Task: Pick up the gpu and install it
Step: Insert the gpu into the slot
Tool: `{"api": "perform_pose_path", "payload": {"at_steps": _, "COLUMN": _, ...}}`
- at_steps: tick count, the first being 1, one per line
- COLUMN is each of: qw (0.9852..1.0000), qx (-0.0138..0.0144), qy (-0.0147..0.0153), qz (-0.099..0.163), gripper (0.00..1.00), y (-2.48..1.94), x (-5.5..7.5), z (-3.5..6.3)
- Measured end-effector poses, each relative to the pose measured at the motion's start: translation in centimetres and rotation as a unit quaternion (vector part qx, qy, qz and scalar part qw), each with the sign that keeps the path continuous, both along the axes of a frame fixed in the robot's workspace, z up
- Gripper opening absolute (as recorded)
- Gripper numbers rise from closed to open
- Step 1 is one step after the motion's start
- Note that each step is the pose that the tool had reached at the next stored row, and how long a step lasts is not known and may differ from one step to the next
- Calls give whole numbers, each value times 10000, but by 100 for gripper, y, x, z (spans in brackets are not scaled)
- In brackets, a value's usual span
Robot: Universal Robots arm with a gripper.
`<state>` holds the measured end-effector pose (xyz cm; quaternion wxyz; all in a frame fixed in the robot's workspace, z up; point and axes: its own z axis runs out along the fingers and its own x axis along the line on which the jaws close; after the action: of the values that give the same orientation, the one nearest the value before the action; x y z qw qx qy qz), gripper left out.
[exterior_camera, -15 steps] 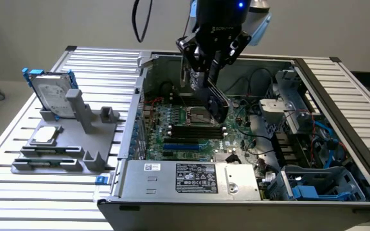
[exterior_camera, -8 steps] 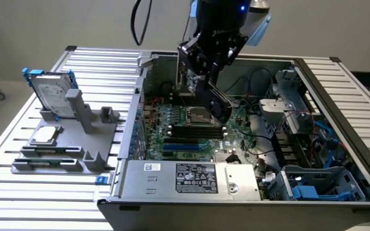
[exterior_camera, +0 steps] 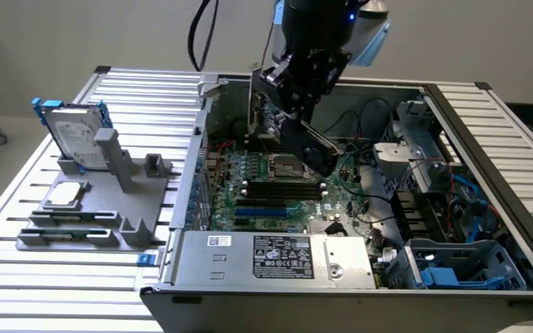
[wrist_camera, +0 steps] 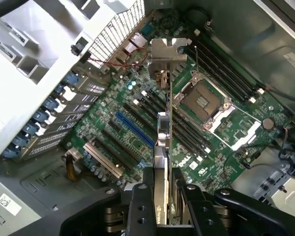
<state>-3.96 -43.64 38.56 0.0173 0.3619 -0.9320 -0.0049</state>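
As your gripper (wrist_camera: 164,199) hangs over the motherboard (wrist_camera: 226,130), jaws closed on the gpu (wrist_camera: 162,132), you're in the install step. The card isn't seated yet; I judge it needs squaring to the blue expansion slot (wrist_camera: 132,129).

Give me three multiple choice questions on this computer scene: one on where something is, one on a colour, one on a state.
1. Where is the gpu? A on the stand; B in the gripper, over the motherboard; C seated in a slot.
2. The hard drive has clips that are: A red; B blue; C yellow.
3. The gripper is: A open; B shut on nothing; C shut on the gpu.
Answers: B, the gpu hangs clear of the motherboard; B, blue shows at the hard drive's edges; C, the fingers clamp the gpu.
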Motion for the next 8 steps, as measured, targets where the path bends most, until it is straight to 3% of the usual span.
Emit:
{"api": "perform_pose_path", "payload": {"at_steps": 4, "qw": 9993, "qx": 30, "qy": 0, "qz": 368, "gripper": 26, "y": 0, "x": 0, "z": -27}}
{"api": "perform_pose_path", "payload": {"at_steps": 8, "qw": 9973, "qx": 56, "qy": 0, "qz": 727, "gripper": 26, "y": 0, "x": 0, "z": -52}}
